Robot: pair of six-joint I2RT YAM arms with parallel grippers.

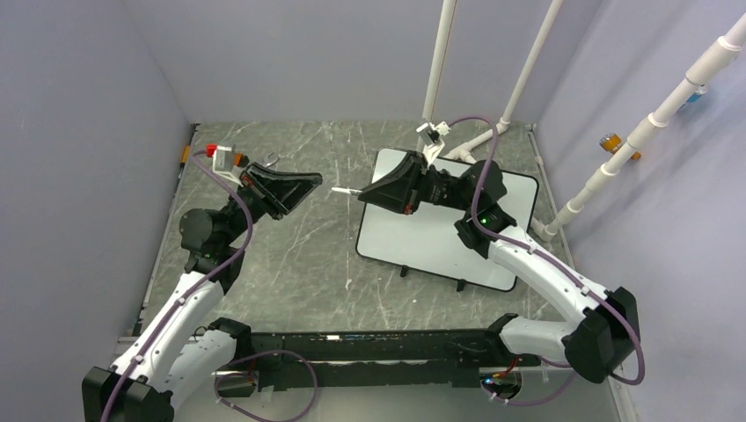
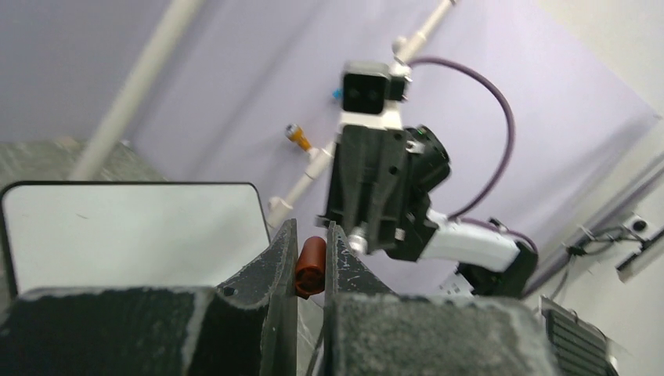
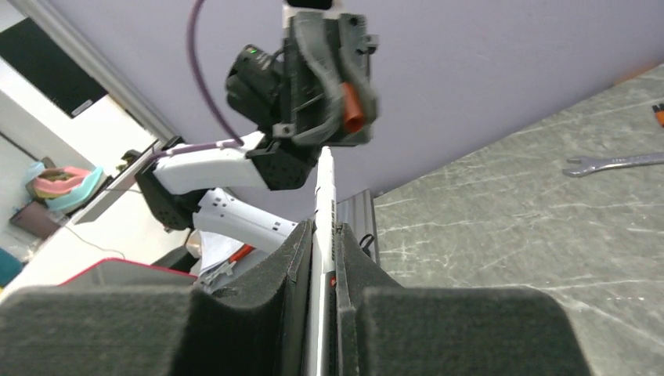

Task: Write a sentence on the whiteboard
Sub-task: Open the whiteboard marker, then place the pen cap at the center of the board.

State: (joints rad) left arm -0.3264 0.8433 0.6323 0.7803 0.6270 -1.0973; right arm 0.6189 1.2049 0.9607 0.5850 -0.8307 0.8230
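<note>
Whiteboard (image 1: 440, 242) beneath the right fingers (image 3: 294, 258) shows no writing; these clamp the marker (image 3: 325, 204), left fingers (image 2: 276, 262) pinch its cap (image 2: 310, 268). Uncapping seems done; next, lower tip.

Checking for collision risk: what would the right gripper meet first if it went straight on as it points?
Probably the left gripper and its red cap, facing the right gripper's marker; heights look aligned.

I see white shells, black joints and purple cables (image 2: 510, 117) on my left arm (image 1: 180, 308) and right arm (image 1: 537, 264); the left claw (image 2: 312, 229) and right claw (image 3: 322, 227) are black.
</note>
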